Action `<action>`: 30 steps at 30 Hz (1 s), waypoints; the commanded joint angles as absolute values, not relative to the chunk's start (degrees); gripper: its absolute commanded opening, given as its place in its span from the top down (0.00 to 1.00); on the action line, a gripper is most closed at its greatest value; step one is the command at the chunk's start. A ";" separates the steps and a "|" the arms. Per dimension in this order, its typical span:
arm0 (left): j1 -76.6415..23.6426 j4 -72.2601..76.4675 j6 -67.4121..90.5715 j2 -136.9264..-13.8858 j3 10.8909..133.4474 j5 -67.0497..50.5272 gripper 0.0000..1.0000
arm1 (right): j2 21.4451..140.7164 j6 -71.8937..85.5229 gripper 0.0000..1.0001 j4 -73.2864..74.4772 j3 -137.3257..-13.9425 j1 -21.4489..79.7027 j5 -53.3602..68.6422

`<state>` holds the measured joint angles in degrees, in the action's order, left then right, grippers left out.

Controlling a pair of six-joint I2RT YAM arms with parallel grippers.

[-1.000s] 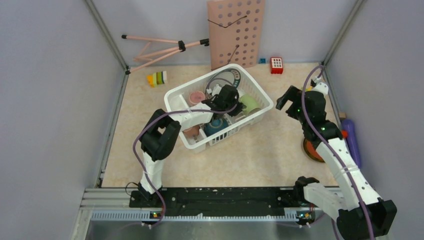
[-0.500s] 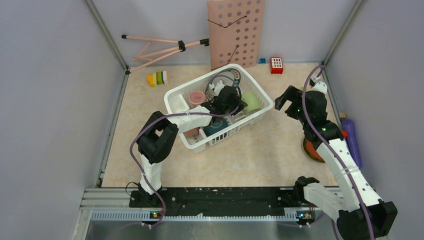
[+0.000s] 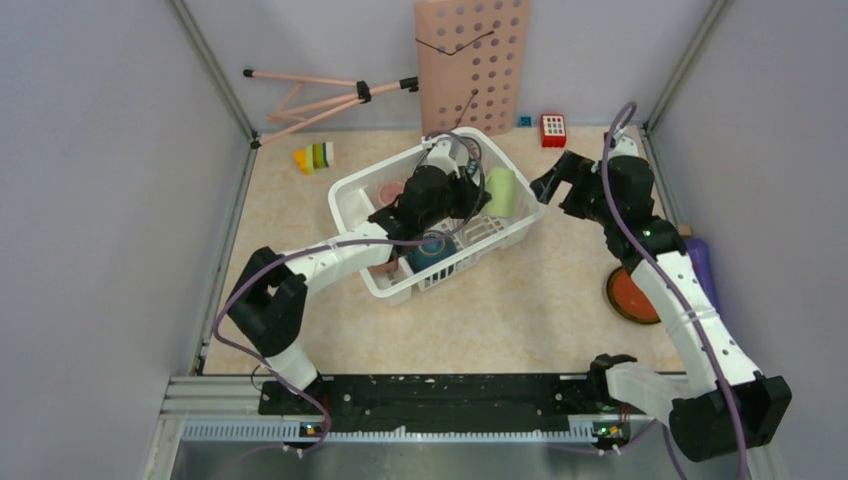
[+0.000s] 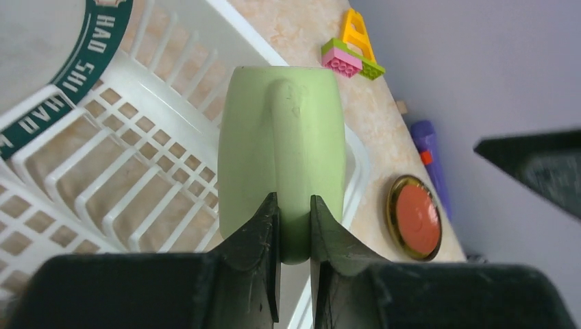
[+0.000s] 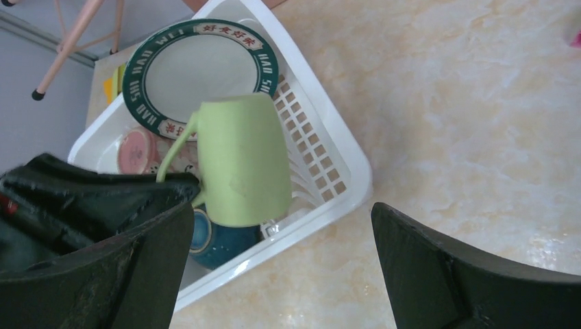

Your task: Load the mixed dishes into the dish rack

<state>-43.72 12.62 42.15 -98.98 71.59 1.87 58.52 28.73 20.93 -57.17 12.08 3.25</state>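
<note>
My left gripper (image 4: 294,219) is shut on the handle of the light green mug (image 4: 281,157), holding it on its side over the right end of the white dish rack (image 4: 157,178). From above, the mug (image 3: 500,192) hangs by the rack's right wall (image 3: 515,225). In the rack stand a teal-rimmed plate (image 5: 199,72), a pink cup (image 5: 137,151) and a blue bowl (image 5: 219,240). My right gripper (image 3: 552,185) is open and empty just outside the rack's right corner. An orange plate (image 3: 632,293) lies on the table at the right.
A purple cylinder (image 3: 705,270) lies by the right wall beside the orange plate. A pink perforated board (image 3: 470,65) leans at the back, with a pink tripod (image 3: 330,95) to its left. Toy blocks (image 3: 315,157) and a red block (image 3: 553,130) sit near the back edge.
My left gripper has lifted the green mug off the rack floor, nearly straight up. The right arm has swung in towards the rack, uncovering the orange plate.
</note>
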 commanded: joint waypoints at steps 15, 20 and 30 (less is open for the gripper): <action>-45.00 48.12 -11.40 -84.09 48.66 -11.13 1.00 | 87.33 50.06 0.01 50.94 -88.48 18.28 13.00; -45.12 49.32 -15.07 -84.44 48.15 -13.33 1.00 | 90.25 51.48 0.01 50.38 -88.04 18.22 17.93; -45.38 52.56 -16.31 -84.64 46.95 -13.70 1.00 | 92.83 55.33 0.10 45.33 -85.89 18.28 23.92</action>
